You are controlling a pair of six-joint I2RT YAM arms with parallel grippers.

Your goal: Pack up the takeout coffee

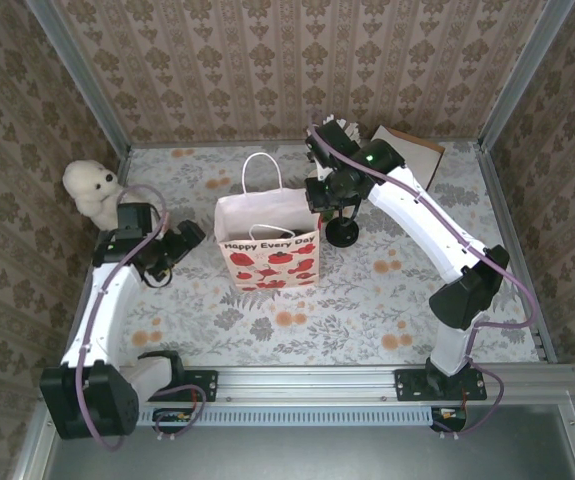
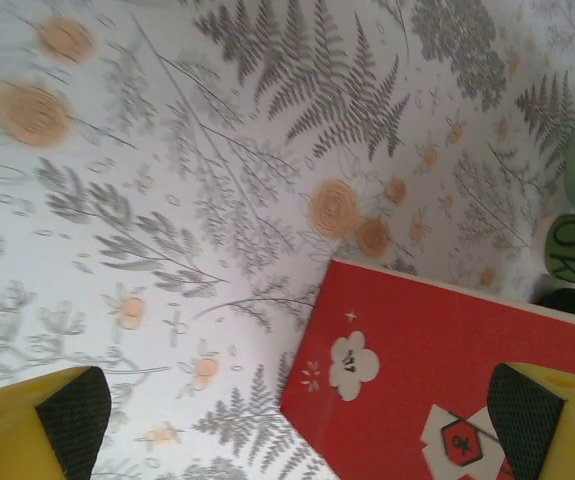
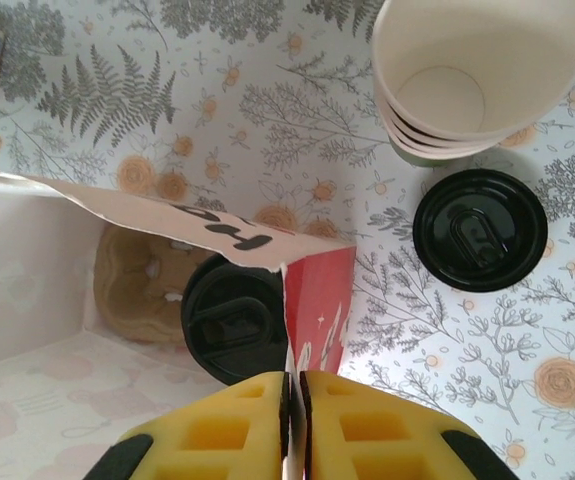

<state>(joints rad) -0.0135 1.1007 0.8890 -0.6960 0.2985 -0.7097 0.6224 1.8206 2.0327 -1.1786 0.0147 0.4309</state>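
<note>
- A loose black lid lies on the table (image 1: 387, 310) just beside the right side of the paper bag (image 1: 267, 255), outside it. The left wrist view catches what looks like the paper cups' green side past the bag's red wall.
- The paper bag stands upright near the middle of the table, a little toward the left edge, with its mouth open and its white handles up.
- The right gripper (image 3: 294, 395) is at the bag's top rim on its right side. Its yellow fingers are pressed together, pinching the paper edge between them.
- The left gripper (image 2: 297, 415) hangs low over the table beside the bag's left side, fingers spread wide with nothing between them.
- Inside the bag, close to the pinched rim, sits a second black lid (image 3: 232, 325) next to a brown moulded piece (image 3: 145, 285).
- A stack of cream paper cups (image 3: 477, 75) stands just behind the loose lid, toward the back edge.
- A white plush toy (image 1: 91, 188) sits near the back left corner.
</note>
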